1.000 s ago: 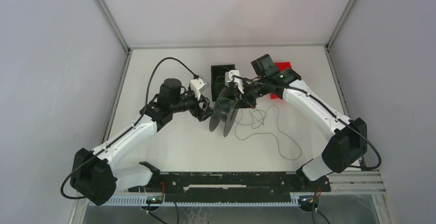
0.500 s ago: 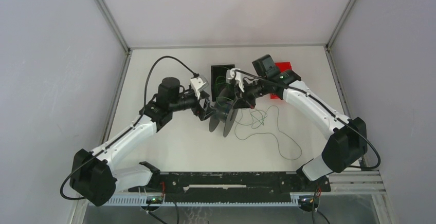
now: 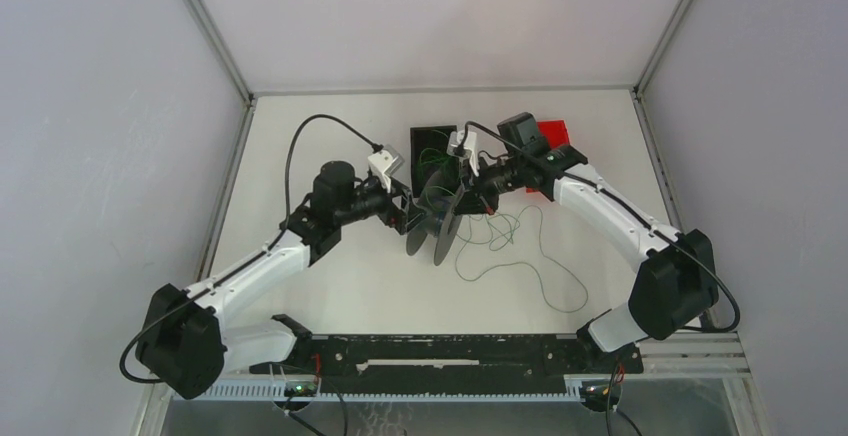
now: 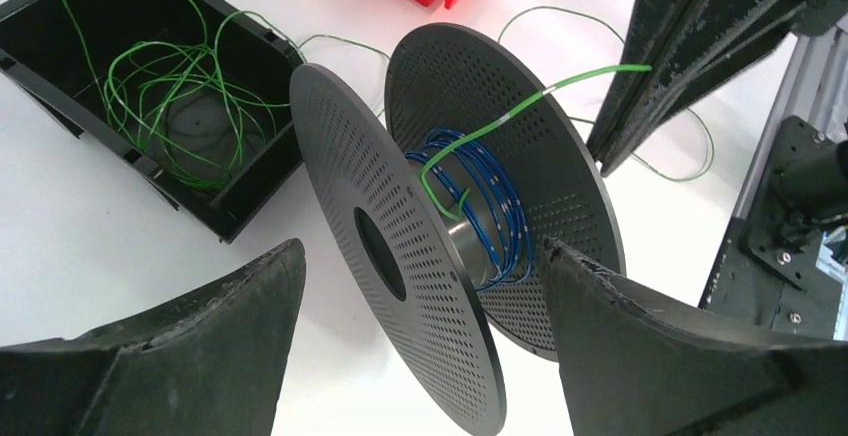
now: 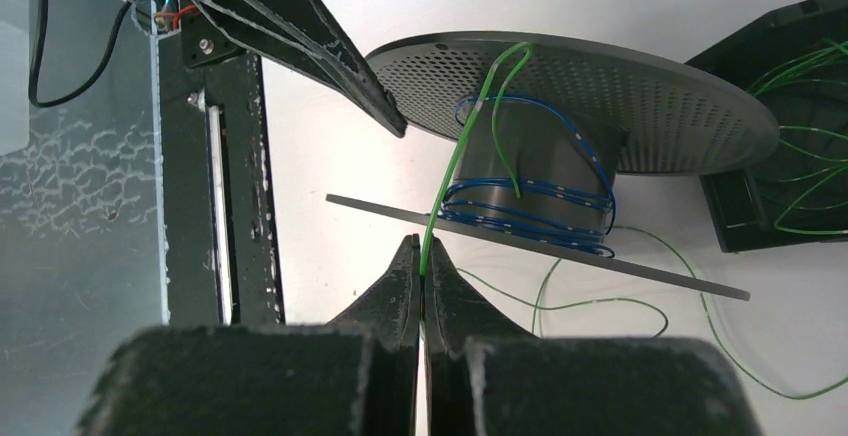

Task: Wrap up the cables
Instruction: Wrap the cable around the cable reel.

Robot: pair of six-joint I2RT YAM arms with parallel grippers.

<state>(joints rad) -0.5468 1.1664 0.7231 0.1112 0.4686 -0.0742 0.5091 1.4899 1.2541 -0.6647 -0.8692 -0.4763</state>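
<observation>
Jaws of left gripper (image 4: 420, 254) have widened, now flanking black perforated plastic spool (image 4: 345, 171) at frame centre. Right gripper (image 5: 422, 268) stays pinched on thin green cable (image 5: 442, 201); spool turn likely next.

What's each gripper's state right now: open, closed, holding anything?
Left gripper: open, fingers either side of the spool.
Right gripper: shut on the green cable that runs to the spool.
</observation>
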